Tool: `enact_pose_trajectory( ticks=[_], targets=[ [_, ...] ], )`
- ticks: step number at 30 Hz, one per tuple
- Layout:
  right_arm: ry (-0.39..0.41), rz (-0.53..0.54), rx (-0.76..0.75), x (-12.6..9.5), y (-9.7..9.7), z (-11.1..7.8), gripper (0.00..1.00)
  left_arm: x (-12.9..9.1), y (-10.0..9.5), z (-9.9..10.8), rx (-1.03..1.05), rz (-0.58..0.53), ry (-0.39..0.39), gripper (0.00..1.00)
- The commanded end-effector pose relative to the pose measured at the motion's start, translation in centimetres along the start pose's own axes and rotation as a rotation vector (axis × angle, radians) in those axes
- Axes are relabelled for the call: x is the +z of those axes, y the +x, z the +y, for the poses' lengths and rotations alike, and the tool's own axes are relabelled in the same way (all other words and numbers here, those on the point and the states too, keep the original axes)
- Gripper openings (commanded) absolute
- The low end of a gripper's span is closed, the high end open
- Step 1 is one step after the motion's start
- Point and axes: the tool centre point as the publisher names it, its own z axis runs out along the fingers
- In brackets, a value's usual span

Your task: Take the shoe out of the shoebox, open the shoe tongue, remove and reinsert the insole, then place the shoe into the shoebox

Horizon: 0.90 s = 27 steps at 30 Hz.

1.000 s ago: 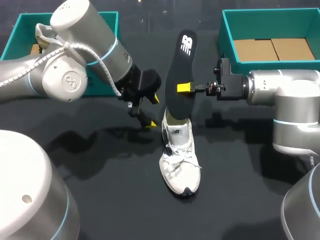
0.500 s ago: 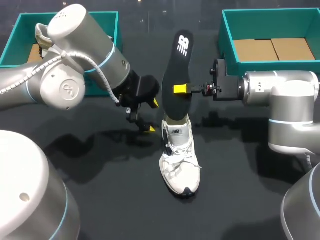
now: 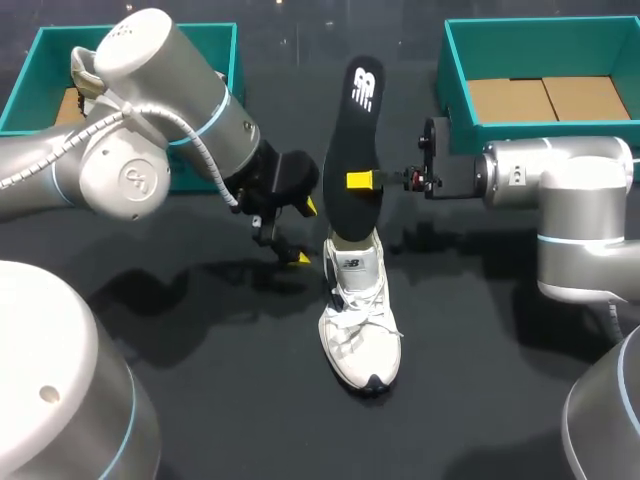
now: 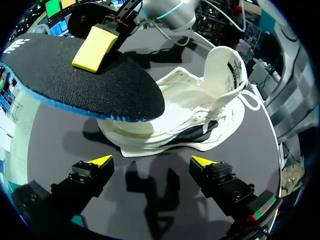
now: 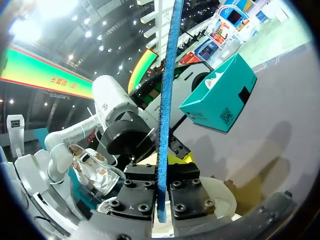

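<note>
Counting from the head view, I have one white sneaker (image 3: 360, 325), one black insole (image 3: 352, 150) and two teal shoeboxes on the dark tabletop (image 3: 210, 400). The sneaker lies outside both boxes, near the middle, sole down, with its toe toward the near edge. In the left wrist view its tongue (image 4: 227, 62) stands pulled up and its laces hang loose. My right tool (image 3: 362, 179) is clamped on the insole about halfway along, one yellow tip on each face. It holds the insole upright on end over the sneaker's heel opening; whether the lower end touches the shoe I cannot tell. Seen from the right wrist, the insole shows edge-on as a thin blue strip between the two fingers (image 5: 186, 176). My left tool (image 3: 306, 232) hangs just beside the sneaker's heel, spread wide with nothing in it. The left shoebox (image 3: 30, 75) sits behind my left arm, and the right shoebox (image 3: 455, 70) shows a brown cardboard floor.
</note>
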Motion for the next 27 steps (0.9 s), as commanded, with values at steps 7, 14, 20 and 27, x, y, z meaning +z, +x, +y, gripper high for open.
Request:
enact_pose_trajectory(
  ticks=[7, 14, 20, 27],
  targets=[
    [0.013, 0.001, -0.020, 0.2, -0.5, -0.1, 0.00, 0.0, 0.1, 0.1, 0.001, -0.001, 0.000, 1.00],
    [0.018, 0.021, -0.056, 0.1, -1.0, -0.3, 0.00, 0.0, 0.1, 0.1, 0.001, -0.001, 0.000, 1.00],
    [0.018, 0.025, -0.108, -0.2, -1.4, -0.8, 0.00, 0.0, 0.1, 0.1, 0.001, -0.001, 0.000, 1.00],
    [0.019, 0.033, -0.131, -0.1, -1.9, -1.9, 0.00, 0.0, 0.1, 0.1, 0.001, -0.001, 0.000, 1.00]
  ],
)
